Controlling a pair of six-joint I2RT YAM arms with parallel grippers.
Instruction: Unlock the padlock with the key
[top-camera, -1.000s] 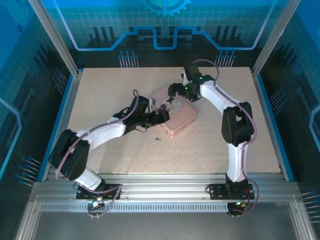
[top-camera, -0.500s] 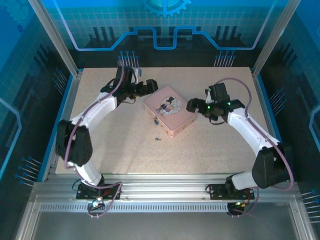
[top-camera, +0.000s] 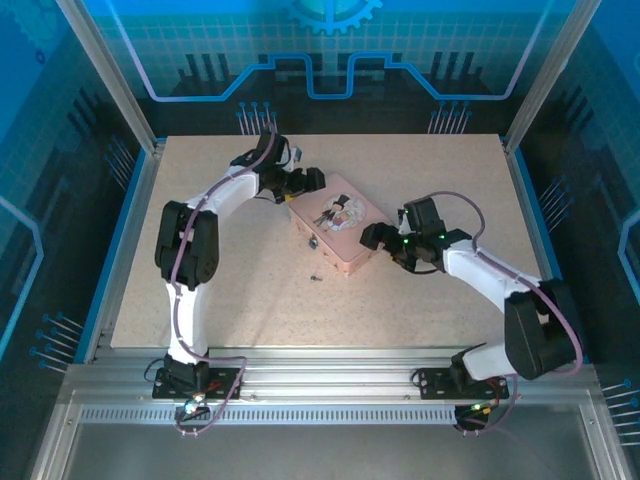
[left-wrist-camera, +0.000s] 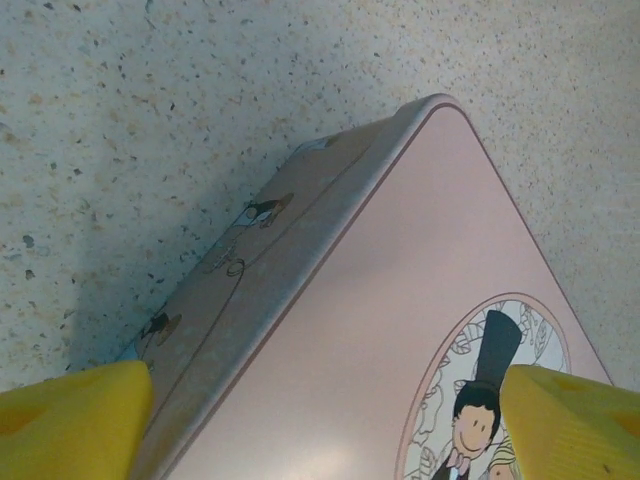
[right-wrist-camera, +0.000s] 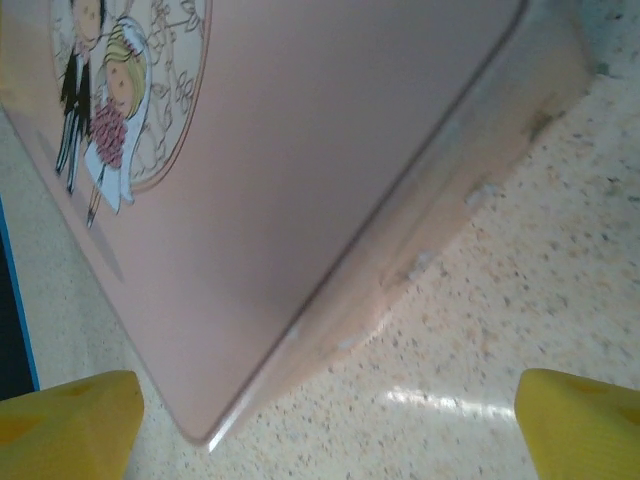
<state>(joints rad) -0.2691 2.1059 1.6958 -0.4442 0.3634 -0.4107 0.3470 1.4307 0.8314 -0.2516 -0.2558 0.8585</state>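
Hanging on the near-left wall of the pink tin (top-camera: 345, 220), the padlock (top-camera: 313, 243) is seen as a tiny dark speck; its long axis cannot be told. A small dark item, judged to be the key (top-camera: 314, 279), is seen on the table (top-camera: 220, 290) just in front, apart from the tin. The left gripper (top-camera: 310, 183) is held at the tin's far-left corner, jaws wide, nothing gripped; the padlock lies nearward from it along that wall. The right gripper (top-camera: 372, 240) is held at the tin's right corner, also wide and empty; the padlock lies to its left. The right is judged slightly nearer the key.
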